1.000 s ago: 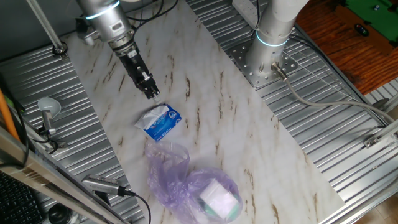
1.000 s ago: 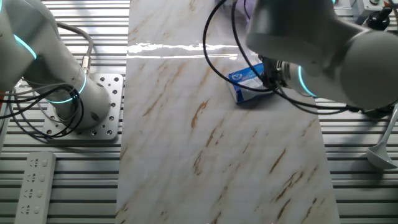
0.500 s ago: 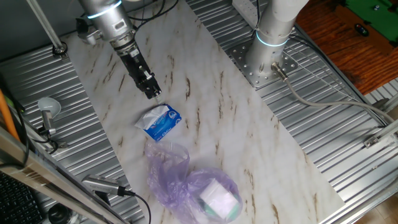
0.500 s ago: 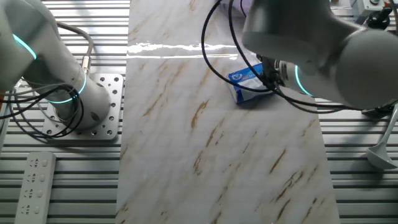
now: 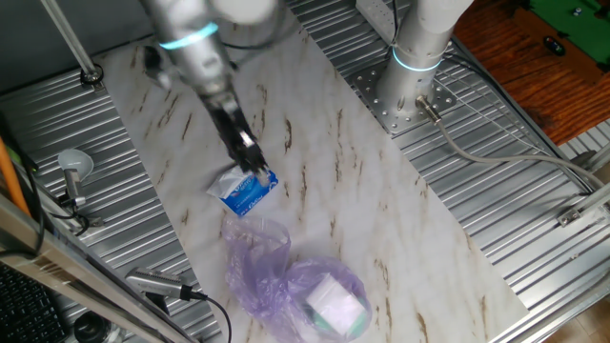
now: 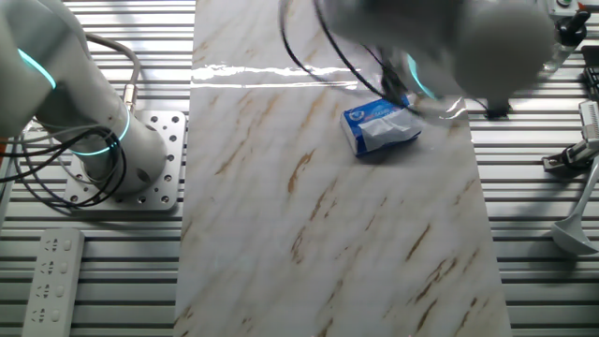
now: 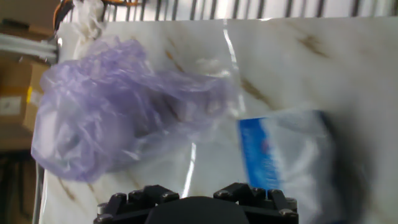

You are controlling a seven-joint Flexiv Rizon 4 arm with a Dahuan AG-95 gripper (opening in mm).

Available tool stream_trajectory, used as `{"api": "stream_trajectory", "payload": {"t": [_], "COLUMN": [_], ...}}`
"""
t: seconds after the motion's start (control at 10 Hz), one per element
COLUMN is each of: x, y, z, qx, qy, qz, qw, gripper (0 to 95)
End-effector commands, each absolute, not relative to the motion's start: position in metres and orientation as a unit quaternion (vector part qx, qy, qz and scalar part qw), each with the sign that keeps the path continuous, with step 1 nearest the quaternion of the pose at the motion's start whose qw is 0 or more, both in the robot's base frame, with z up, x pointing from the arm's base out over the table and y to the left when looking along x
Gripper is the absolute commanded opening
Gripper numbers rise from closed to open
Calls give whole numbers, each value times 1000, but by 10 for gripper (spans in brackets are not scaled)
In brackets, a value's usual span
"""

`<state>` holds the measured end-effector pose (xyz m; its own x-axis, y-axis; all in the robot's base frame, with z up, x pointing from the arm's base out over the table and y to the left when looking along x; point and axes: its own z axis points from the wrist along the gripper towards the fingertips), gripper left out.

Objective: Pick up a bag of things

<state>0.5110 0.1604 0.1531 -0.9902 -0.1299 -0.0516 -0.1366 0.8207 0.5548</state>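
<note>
The bag of things (image 5: 295, 284) is a wrinkly light-purple plastic bag with a white and teal box showing through, lying at the near end of the marble board. In the hand view the bag (image 7: 118, 106) fills the upper left. My gripper (image 5: 254, 167) is motion-blurred and hangs over the top edge of the small blue-and-white packet (image 5: 246, 191), well short of the bag. Its fingers are too blurred to judge. The hand view shows only the gripper's dark base (image 7: 199, 208). In the other fixed view the bag is not visible.
The blue-and-white packet (image 6: 379, 129) (image 7: 283, 158) lies between my gripper and the bag. The marble board (image 5: 315, 124) sits on ribbed metal table tops. A second arm's base (image 5: 412, 57) stands at the far right. Cables and a handle (image 5: 71, 171) lie at the left.
My arm has swung quickly along the board towards the bag, from beyond the packet to over its top edge. The bag and packet have not moved.
</note>
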Motion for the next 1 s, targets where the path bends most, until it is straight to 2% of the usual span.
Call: {"api": "stream_trajectory", "payload": {"t": [0.1,0.4,1.0], "x": [519,514,535], "y": [239,285,302], "z": [135,120,105], "qx": [-28,-18,-2], "qy": [960,961,961], "qz": [277,271,263], "qw": [34,60,81], "gripper": [760,760,760]}}
